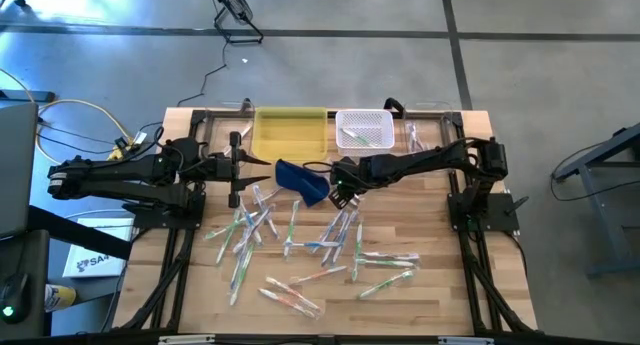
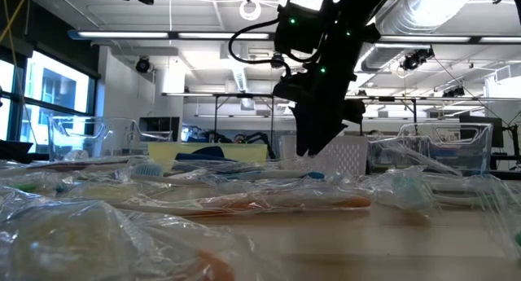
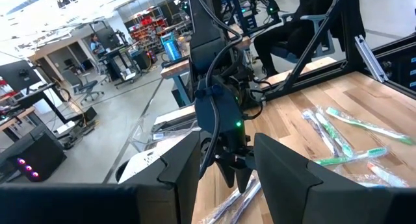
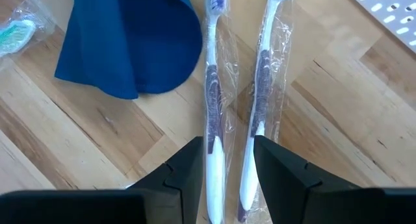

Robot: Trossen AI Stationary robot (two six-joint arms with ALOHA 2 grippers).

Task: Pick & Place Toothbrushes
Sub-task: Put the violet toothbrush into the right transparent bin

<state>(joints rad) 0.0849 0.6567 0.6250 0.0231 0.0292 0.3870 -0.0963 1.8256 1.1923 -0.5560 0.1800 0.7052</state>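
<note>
Several wrapped toothbrushes [image 1: 300,240] lie scattered flat on the wooden table. My right gripper [image 4: 227,149] points steeply down, open, just over two purple-and-white toothbrushes [image 4: 213,87] that lie side by side next to the dark blue pouch [image 4: 130,42]. Their handle ends run down between its fingers; whether a finger touches them I cannot tell. In the high view this gripper [image 1: 343,193] is at the table's middle. My left gripper [image 3: 226,146] waits open and level above the table's left side [image 1: 255,165], with nothing between its fingers.
A white perforated basket [image 1: 365,128] holding one toothbrush and a yellow tray [image 1: 290,133] stand at the far edge. The blue pouch [image 1: 303,180] lies between the two grippers. Most loose toothbrushes cover the table's middle and near half.
</note>
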